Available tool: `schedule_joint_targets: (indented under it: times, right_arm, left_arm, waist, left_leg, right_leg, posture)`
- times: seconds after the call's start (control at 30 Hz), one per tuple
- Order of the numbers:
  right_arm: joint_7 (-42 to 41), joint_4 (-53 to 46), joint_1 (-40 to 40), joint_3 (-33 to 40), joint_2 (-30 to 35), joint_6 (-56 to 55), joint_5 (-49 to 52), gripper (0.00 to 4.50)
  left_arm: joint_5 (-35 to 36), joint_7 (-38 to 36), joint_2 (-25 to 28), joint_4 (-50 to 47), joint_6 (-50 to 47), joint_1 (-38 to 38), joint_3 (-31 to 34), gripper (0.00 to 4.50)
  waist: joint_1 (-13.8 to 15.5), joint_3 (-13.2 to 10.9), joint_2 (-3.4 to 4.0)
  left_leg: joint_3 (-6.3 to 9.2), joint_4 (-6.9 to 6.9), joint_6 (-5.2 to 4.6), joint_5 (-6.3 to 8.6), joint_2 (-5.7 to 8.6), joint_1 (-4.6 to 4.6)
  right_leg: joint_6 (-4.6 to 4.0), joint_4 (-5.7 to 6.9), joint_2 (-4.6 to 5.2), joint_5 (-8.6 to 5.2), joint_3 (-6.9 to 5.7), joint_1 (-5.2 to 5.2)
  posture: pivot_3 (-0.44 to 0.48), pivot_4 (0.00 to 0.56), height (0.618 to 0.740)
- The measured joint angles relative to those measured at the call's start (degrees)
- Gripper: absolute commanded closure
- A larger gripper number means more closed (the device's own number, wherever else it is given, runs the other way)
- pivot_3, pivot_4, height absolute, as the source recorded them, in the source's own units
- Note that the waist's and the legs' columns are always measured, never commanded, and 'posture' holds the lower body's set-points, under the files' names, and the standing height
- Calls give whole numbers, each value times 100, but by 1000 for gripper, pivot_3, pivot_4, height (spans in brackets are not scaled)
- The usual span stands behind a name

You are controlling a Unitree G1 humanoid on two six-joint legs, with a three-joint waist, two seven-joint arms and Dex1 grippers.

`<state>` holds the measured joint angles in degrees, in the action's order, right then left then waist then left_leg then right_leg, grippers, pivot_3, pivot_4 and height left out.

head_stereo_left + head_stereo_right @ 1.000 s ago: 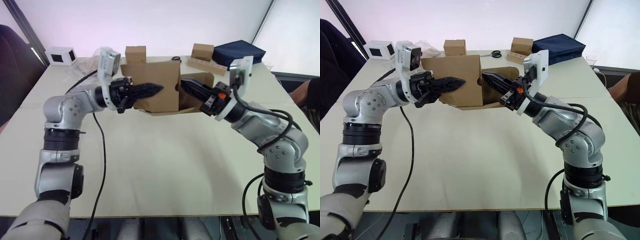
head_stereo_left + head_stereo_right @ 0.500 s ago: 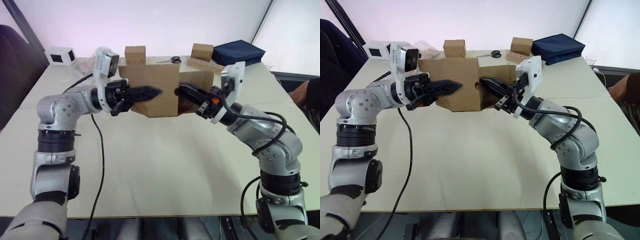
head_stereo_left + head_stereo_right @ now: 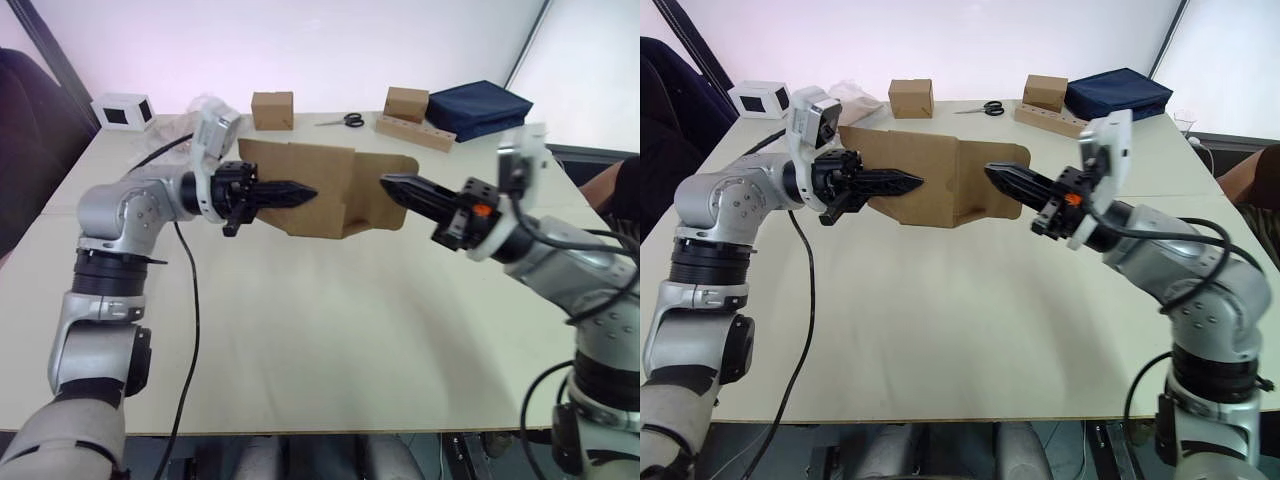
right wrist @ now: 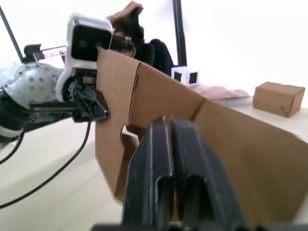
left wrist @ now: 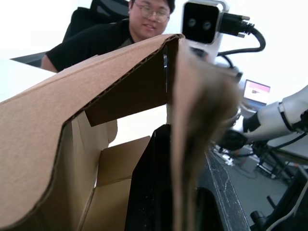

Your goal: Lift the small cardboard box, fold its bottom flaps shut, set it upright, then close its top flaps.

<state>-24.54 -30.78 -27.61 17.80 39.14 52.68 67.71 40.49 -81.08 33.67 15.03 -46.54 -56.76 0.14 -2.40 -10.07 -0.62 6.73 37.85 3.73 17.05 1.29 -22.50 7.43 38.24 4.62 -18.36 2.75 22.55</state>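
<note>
1. Your small cardboard box (image 3: 330, 190) is lifted off the table (image 3: 320, 330), tilted, with its flaps still loose.
2. Your left gripper (image 3: 300, 191) is pinching one wall of the box; the left wrist view shows a black finger (image 5: 154, 187) on the inside of that panel.
3. Your right gripper (image 3: 392, 183) is just beside the box's rounded flap, fingers pressed together and holding nothing. Whether the tip touches the cardboard, you can't tell.
4. Beyond the box, at the table's far edge, you have two closed brown boxes (image 3: 272, 108) (image 3: 405, 102), with scissors (image 3: 345, 121) between them.
5. Past the box towards the far corner on your right is a dark blue bag (image 3: 478, 106), and a wooden strip (image 3: 415, 132) lies in front of it.
6. Beyond the box on your left side is a white box (image 3: 121, 109).
7. A person (image 5: 120, 33) sits behind the box in the left wrist view.
</note>
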Motion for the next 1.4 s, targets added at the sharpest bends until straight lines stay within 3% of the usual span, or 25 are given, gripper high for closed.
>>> schedule_joint_targets:
  times: [0.1,0.2,0.53,0.9,1.4]
  right_arm:
    - [-91,-315,669,65,445,255,241,4402]
    - [-76,-513,988,-322,382,186,-77,4402]
    - [81,-377,849,-1099,-196,-482,-1306,4402]
    - [139,-254,380,-1113,-545,-532,-1306,4402]
    - [56,-239,382,-1197,-639,-529,-1315,4402]
  left_arm:
    - [-53,-74,15,84,78,-40,-19,4500]
    - [-102,-120,-22,184,86,-100,-37,4500]
    - [-98,-155,-68,88,53,-240,-45,4500]
    - [44,-8,-163,-236,-90,10,25,4500]
    - [159,279,-267,-573,-257,265,80,4500]
  waist:
    - [-2,0,0]
    - [-41,0,0]
    - [-7,-1,0]
    - [-14,-1,1]
    - [-13,-1,1]
  left_leg:
    - [0,2,-7,4,-1,0]
    - [-7,6,-7,4,-3,2]
    - [-3,6,-7,4,-2,0]
    - [-2,6,-7,4,-2,0]
    - [-2,6,-7,4,-2,0]
  right_leg:
    - [0,-2,-2,0,0,-1]
    - [1,4,-5,0,3,3]
    - [1,1,-3,-1,2,1]
    - [1,3,-3,-1,3,3]
    - [1,2,-3,-1,3,2]
  posture:
    - [0,150,740]
    - [0,150,740]
    - [0,150,740]
    - [0,150,740]
    - [0,150,740]
